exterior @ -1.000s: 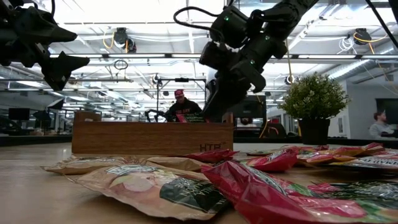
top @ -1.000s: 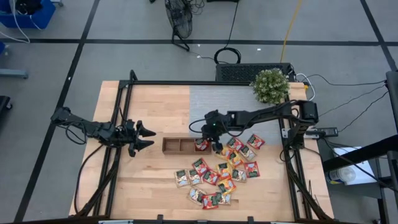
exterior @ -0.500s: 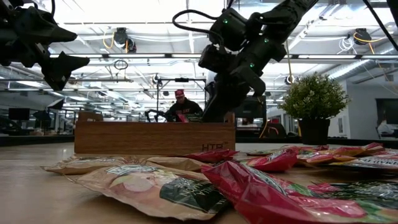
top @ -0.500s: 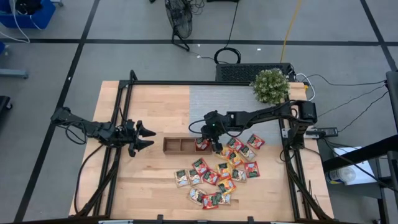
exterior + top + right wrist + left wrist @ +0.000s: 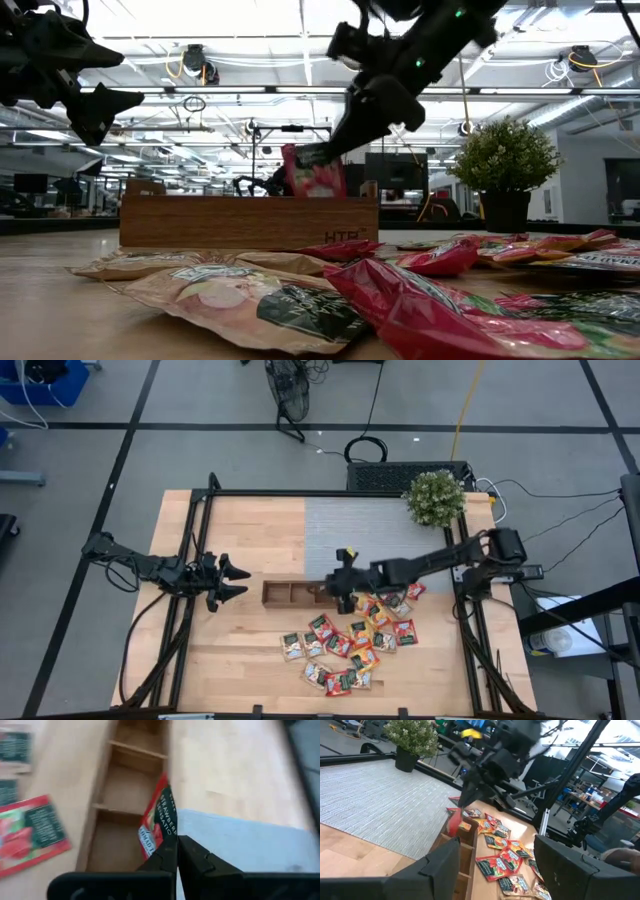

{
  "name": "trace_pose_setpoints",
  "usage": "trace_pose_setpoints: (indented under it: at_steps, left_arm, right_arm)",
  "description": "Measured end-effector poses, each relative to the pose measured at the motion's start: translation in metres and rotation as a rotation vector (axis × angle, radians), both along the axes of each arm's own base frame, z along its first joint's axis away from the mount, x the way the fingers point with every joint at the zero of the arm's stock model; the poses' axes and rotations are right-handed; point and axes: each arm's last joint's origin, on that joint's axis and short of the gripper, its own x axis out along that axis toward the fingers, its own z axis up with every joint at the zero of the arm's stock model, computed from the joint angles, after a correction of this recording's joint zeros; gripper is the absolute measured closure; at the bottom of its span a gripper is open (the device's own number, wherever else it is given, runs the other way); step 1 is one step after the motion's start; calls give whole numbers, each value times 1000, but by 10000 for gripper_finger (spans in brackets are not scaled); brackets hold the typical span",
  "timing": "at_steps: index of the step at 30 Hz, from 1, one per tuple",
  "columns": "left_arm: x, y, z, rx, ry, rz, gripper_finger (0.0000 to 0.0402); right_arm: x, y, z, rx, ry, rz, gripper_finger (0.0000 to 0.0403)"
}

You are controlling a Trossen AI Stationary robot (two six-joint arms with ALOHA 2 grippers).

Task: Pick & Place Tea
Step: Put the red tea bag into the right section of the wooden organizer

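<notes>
Holding red sachet [image 5: 159, 822] above tray [image 5: 248, 222] | right gripper [image 5: 176, 851] clamped | left gripper [image 5: 232, 579] wide

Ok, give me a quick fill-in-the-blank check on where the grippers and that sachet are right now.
1. The right gripper is shut on a ____ tea sachet.
2. That sachet hangs above the wooden ____.
3. The left gripper waits with its fingers ____, holding nothing.
4. The loose sachets lie on the ____, not in the tray.

Missing words: red; tray; open; table
</notes>
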Motion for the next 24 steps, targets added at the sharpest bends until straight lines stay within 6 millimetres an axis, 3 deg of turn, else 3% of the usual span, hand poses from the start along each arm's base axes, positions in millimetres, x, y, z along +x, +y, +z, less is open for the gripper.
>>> trace_pose_setpoints:
  at_steps: [5,13,24]
  left_arm:
    - [0,0,0,0,0,0,151]
    - [0,0,0,0,0,0,151]
    - [0,0,0,0,0,0,151]
  right_arm:
    - [-7,20,-17,-65,-85,-142,403]
    - [-19,25,-33,-57,-167,-279,403]
    - [-18,29,-32,5,-197,-249,403]
